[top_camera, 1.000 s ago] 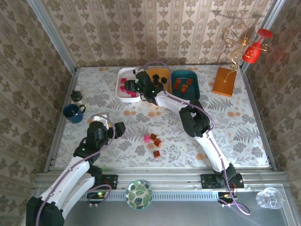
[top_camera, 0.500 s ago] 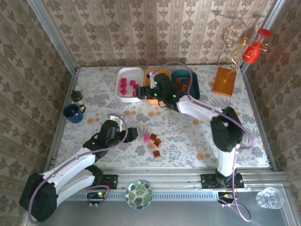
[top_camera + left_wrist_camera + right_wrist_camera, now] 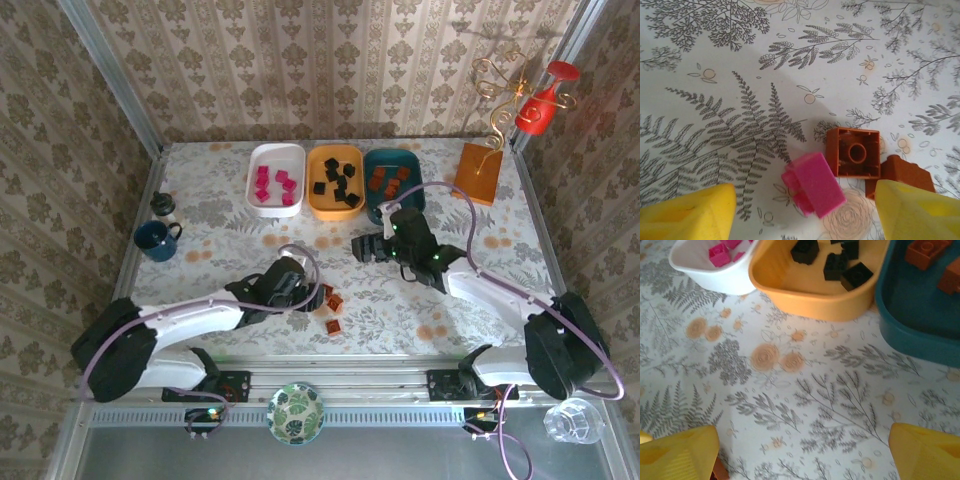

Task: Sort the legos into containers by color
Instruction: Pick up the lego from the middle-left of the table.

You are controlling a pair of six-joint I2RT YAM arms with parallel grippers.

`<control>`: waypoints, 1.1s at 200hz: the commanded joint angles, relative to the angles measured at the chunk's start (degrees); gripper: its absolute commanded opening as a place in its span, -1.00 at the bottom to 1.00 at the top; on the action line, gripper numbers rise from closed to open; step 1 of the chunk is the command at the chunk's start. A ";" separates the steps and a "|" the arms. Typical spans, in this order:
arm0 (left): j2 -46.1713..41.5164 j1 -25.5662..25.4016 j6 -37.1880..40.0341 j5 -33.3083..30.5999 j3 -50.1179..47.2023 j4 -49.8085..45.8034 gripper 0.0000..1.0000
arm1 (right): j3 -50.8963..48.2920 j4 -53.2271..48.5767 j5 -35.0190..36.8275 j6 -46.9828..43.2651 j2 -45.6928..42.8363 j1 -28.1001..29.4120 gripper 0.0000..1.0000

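Three containers stand in a row at the back: a white tray [image 3: 272, 205] with pink legos [image 3: 273, 182], an orange tray [image 3: 335, 211] with black legos [image 3: 338, 180], and a teal tray [image 3: 411, 195] with brown legos [image 3: 388, 179]. My left gripper [image 3: 311, 296] is open low over the loose legos. A pink lego [image 3: 813, 184] lies on the table between its yellow fingers [image 3: 687, 212], beside an upturned brown lego [image 3: 853, 152] and another brown one [image 3: 902, 175]. My right gripper [image 3: 363, 248] hangs open and empty over bare table in front of the trays [image 3: 810, 305].
A dark blue mug [image 3: 157, 240] and a small dark bottle [image 3: 163, 205] stand at the left edge. An orange stand with gold wire [image 3: 477, 172] is at the back right. One more brown lego [image 3: 332, 326] lies near the front.
My left gripper has swept right and now straddles the pink lego, its jaws a little narrower. My right gripper has pulled back from the trays toward the table's middle and has opened.
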 commanded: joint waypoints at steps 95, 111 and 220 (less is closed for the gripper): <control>8.24 -0.90 -1.69 -5.97 3.99 -0.52 -0.03 | -4.62 4.76 3.29 -2.23 -1.77 -0.07 0.80; 8.22 -0.89 -1.59 -6.19 3.85 -0.68 -0.07 | -4.70 4.78 3.44 -2.29 -1.76 -0.08 0.80; 13.89 -2.28 0.77 -4.11 7.76 -1.75 -0.39 | -4.75 4.81 4.11 -2.34 -1.23 -0.14 0.80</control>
